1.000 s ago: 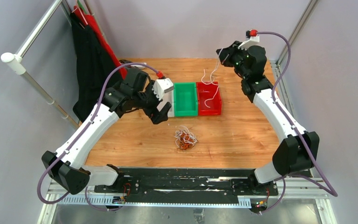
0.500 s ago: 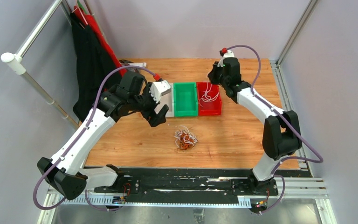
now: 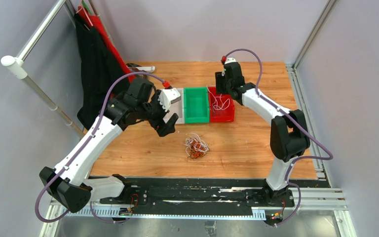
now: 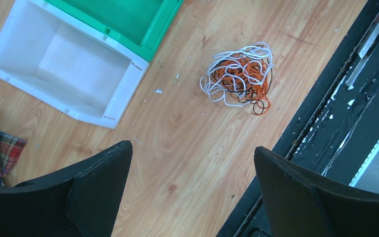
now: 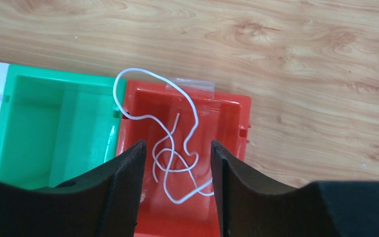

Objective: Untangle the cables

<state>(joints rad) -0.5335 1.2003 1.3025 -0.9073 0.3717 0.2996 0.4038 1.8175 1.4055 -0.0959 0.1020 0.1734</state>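
Observation:
The cables (image 3: pixel 196 147) lie in a small tangle of white, orange and black strands on the wooden table, also in the left wrist view (image 4: pixel 239 74). One separate white cable (image 5: pixel 177 143) lies loose in the red bin (image 5: pixel 229 106), with a loop hanging over the rim towards the green bin (image 5: pixel 44 133). My right gripper (image 5: pixel 177 144) hovers open right above that cable, with nothing between its fingers. Left of the tangle, my left gripper (image 4: pixel 192 146) hangs wide open and empty over bare wood. In the top view the right gripper (image 3: pixel 222 85) is at the red bin's (image 3: pixel 228 116) far end.
A white bin (image 4: pixel 123 91), the green bin (image 3: pixel 196 106) and the red bin stand in a row behind the tangle. Black and red cloth (image 3: pixel 96 59) hangs at the left rail. A black base rail (image 3: pixel 197 190) runs along the near edge.
My right arm came down from high at the back to the red bin with the white cable. Its gripper opened and the cable now lies in the bin. The left arm shifted slightly.

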